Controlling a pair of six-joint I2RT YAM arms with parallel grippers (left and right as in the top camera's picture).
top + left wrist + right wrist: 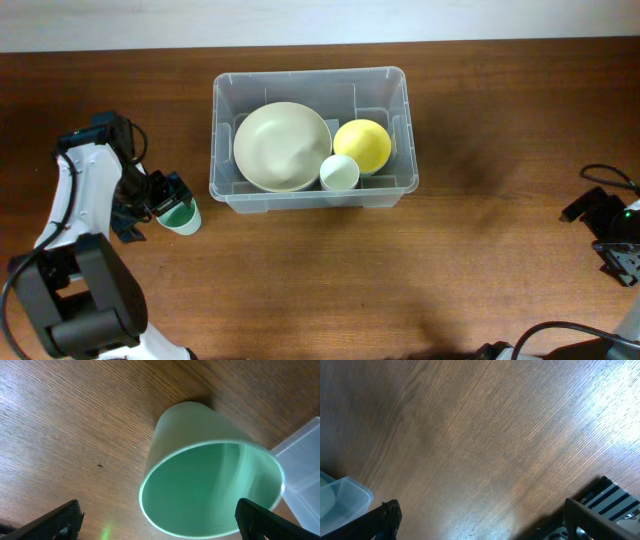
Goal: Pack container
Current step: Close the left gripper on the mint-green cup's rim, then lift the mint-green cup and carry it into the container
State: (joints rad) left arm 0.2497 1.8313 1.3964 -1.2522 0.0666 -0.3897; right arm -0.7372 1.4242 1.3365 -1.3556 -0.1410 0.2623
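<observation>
Clear plastic container (300, 76) is placed centre-far on the wooden table (400, 270), loaded with a cream bowl (282, 146), a yellow bowl (362, 145) and a small white cup (339, 172). A green cup (182, 215) is seen left of it, framed by the wide-open left gripper (159, 522), not clamped. The right gripper (482, 520) is spread wide at far right; nothing is held.

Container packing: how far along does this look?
Done: the container holds a large cream bowl, a yellow bowl and a small pale cup. In hand: the left gripper, jaws open, flanks the green cup on the table, not gripped. Left: grasp and pack that cup. The right gripper is open, holding nothing.
</observation>
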